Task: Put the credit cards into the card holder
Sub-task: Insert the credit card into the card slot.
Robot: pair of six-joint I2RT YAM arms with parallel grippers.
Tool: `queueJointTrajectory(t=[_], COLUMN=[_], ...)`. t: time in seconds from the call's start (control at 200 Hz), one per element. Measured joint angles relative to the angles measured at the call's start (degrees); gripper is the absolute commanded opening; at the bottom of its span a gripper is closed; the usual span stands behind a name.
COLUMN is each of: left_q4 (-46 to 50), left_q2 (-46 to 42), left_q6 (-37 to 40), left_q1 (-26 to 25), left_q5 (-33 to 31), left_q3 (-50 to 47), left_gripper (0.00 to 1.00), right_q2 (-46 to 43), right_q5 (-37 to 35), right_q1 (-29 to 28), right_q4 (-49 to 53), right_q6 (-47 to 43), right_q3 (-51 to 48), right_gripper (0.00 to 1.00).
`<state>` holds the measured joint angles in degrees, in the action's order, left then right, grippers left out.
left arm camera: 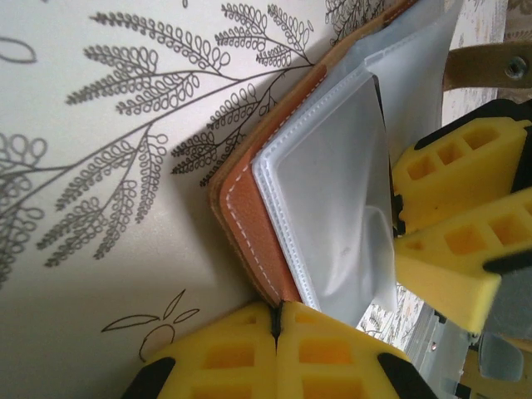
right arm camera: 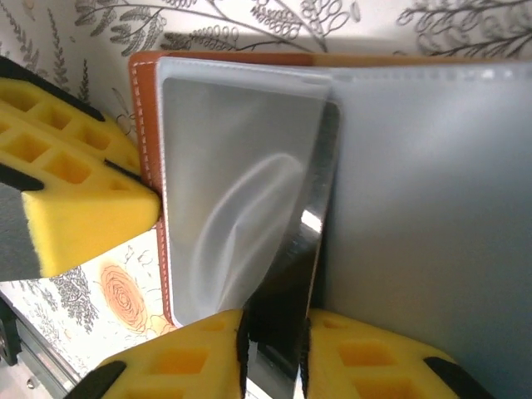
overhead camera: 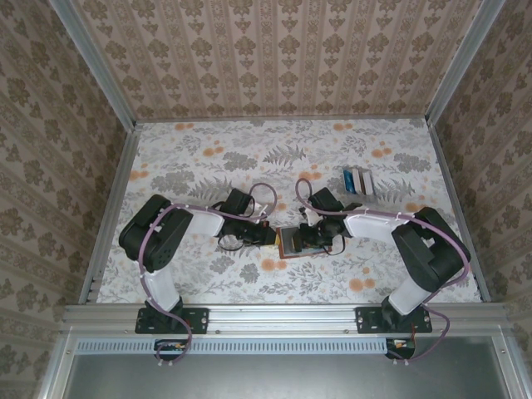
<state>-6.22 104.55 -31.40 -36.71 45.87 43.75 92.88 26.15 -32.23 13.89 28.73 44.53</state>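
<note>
Card holder [overhead camera: 291, 243] lies open on the worktop [overhead camera: 208, 150], about midway along the near edge, with both arms crowded in on it. Right pincer [right arm camera: 273, 320] is part open around a shiny grey card [right arm camera: 309, 233], edge-on. The card is already mostly inside a clear sleeve [right arm camera: 224, 191], with just one edge sticking out. Left pincer [left arm camera: 277, 314] has its pads pressed together, tips right at the brown cover's edge. Can't tell if it's nipping the leather or just bracing it.

My take on doing this bit well: slide the card in flat along the sleeve, not tilted, or it'll just shove the plastic into a bulge like the one showing there. Go slow, and have the left side pin the cover so the whole thing doesn't skate. Only let go once most of the card is inside.

Room-wise, the two sets of yellow pads are just beside each other, so it's tight there. The spare cards [overhead camera: 359, 180] sit well apart, toward the far right corner, with open worktop around them for the next reach. The side rail [overhead camera: 449, 183] is near that stack though.
</note>
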Motion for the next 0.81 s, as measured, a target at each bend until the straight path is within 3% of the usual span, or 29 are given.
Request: queueJointTrajectory(t=[0.545,0.67,0.805], left_q4=[0.4,0.3,0.0], left_q2=[0.0,0.1,0.1], left_q6=[0.7,0.7,0.5], left_q1=[-0.2,-0.2,-0.2], left_q5=[0.0,0.0,0.0], left_q3=[0.2,0.2,0.0], left_gripper=[0.00,0.00,0.00], right_q2=[-2.6,-3.5,-3.8], right_q5=[-2.8,-3.8,-3.9], right_q1=[-0.3,-0.3,-0.3], right_q4=[1.7,1.7,1.0], right_q6=[-1.6,-1.4,-0.6], right_q3=[0.0,0.0,-0.3], right_gripper=[0.46,0.45,0.37])
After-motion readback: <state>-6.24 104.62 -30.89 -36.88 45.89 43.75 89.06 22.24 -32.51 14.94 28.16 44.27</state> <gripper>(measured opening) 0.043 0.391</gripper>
